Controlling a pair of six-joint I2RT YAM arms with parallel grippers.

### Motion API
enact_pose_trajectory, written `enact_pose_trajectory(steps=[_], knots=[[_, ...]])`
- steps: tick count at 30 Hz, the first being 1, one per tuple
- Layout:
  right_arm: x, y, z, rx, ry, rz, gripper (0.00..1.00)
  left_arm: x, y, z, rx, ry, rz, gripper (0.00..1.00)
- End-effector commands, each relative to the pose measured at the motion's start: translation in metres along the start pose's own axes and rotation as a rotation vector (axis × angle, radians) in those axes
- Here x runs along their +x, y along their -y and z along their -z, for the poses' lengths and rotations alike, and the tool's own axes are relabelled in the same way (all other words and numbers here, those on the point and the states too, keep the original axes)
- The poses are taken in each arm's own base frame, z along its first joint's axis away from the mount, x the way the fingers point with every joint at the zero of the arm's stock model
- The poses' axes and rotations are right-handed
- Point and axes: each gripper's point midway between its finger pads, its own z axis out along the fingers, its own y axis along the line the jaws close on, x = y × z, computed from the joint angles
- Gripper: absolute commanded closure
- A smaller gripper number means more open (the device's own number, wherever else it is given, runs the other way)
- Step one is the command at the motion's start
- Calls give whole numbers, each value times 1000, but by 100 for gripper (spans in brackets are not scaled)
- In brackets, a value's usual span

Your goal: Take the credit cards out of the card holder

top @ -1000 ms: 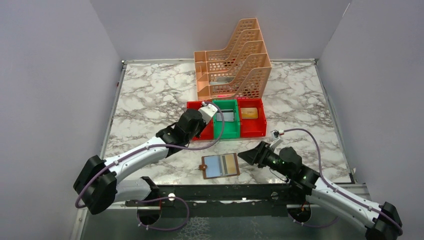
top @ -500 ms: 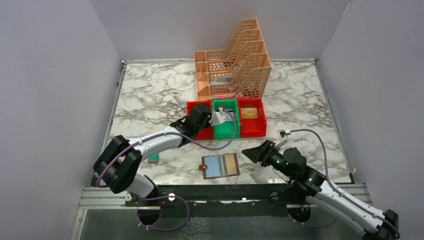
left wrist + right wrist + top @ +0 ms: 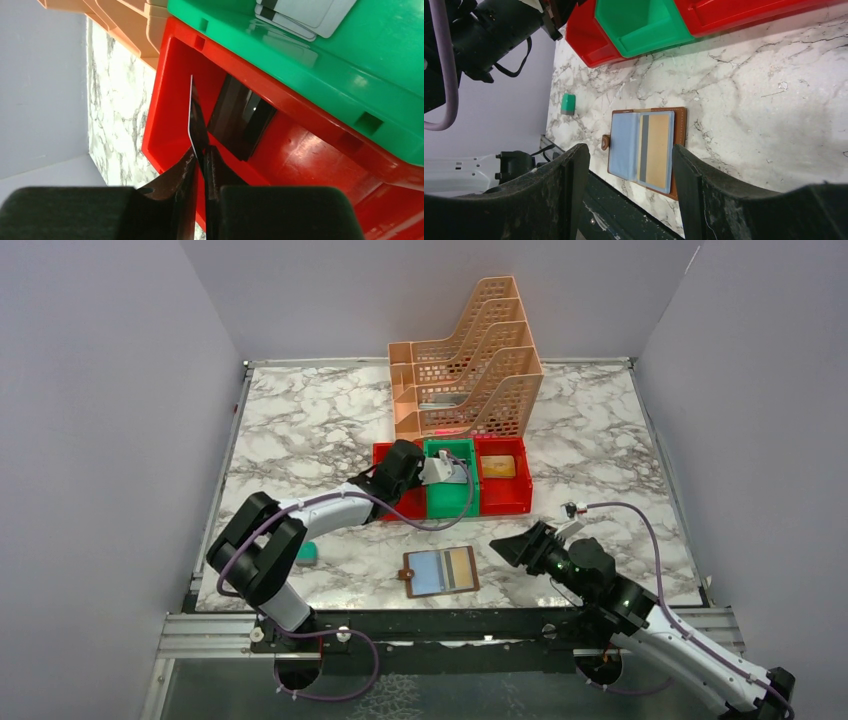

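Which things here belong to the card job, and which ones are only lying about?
Job: card holder, held card, cards in green bin.
Lying about: orange rack, small green block, right red bin.

L arm [image 3: 320, 512] & R arm [image 3: 690, 652]: white shells w/ black joints, purple cables [image 3: 446, 65], green LEDs [image 3: 560, 562] on R wrist.

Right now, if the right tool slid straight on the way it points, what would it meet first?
Most likely the open card holder, lying straight ahead of the open right tool, though depth is unclear.
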Motion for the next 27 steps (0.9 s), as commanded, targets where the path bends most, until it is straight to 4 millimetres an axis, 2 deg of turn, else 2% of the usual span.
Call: enact_pose_trajectory(steps=[1, 7, 12, 21, 27], knots=[[-13, -7, 4, 7, 41, -12, 34, -4, -7, -10, -26, 27, -19, 87], [-12, -6, 4, 17, 37, -16, 34, 9, -2, -23, -25, -10, -46, 87], [-12, -4, 5, 27, 32, -20, 34, 8, 3, -29, -22, 12, -41, 86], [-11, -1, 6, 40, 30, -31, 34, 9, 10, -31, -5, 29, -43, 73], [-11, 1, 6, 50, 31, -37, 34, 9, 13, -31, 13, 29, -35, 72]])
